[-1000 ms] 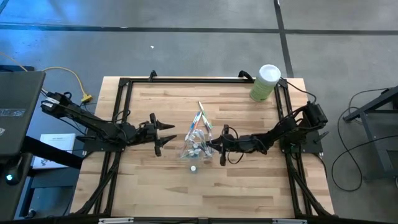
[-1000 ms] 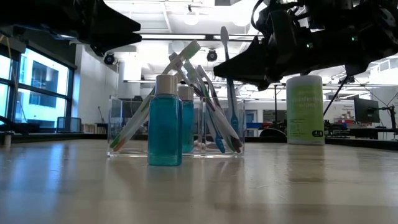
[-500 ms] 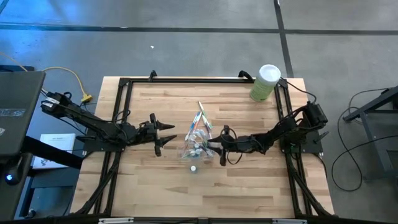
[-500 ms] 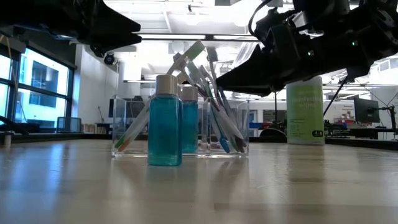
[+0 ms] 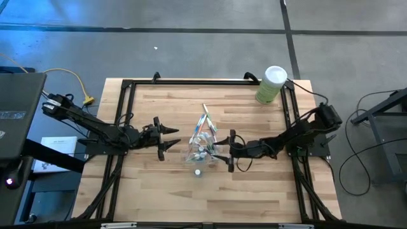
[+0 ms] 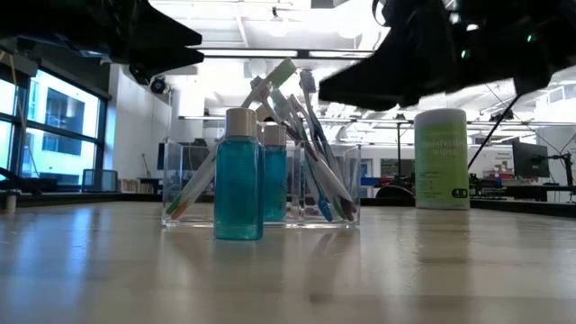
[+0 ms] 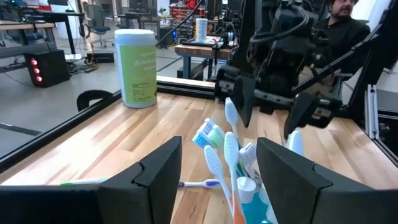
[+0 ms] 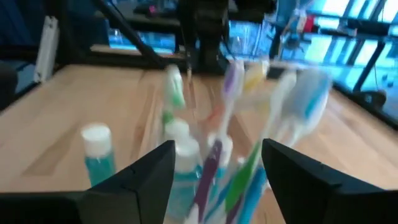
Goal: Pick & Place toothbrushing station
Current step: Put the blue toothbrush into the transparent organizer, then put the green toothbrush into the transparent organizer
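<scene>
My bench (image 5: pixel 165 108), clear holder (image 5: pixel 202 151) of toothbrushes (image 5: pixel 205 125) at its centre, green canister (image 5: pixel 271 84) at 1 o'clock, left gripper (image 5: pixel 166 137) at 9 o'clock fingers spread empty, right gripper (image 5: pixel 226 154) at 3 o'clock spread empty, small blue bottle (image 6: pixel 238 175) at 6 o'clock beside holder

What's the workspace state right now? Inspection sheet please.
Surface: pale wooden slat tabletop inside a black frame.
Job's things: small clear plastic holder near table centre, packed with leaning pastel toothbrushes. One teal white-capped bottle stands on the table in front of it; another is just behind that one.
Clutter: tall green canister with white lid at the far right corner; one loose toothbrush lying flat on the wood.
Grippers: left tool open, apart from the holder; right tool open, close beside the holder, not gripping.
Cables: yellow cable off the table's left.
Surroundings: a person beyond the table.
</scene>
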